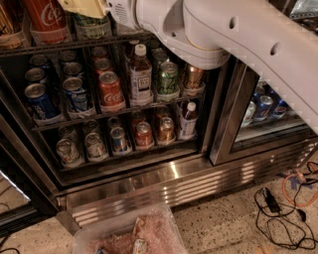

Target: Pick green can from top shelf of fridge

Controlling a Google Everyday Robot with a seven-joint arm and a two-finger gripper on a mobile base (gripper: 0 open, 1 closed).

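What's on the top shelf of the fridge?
A tall red Coca-Cola can and, beside it, the green can stand on the top shelf. The claw is closed around the green can, hiding its top. What's behind them can't be seen.

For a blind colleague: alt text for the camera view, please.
The robot's claw sits at the top edge, closed around the green can on the top shelf of the fridge, beside a red Coca-Cola can; shorter cans fill lower racks.
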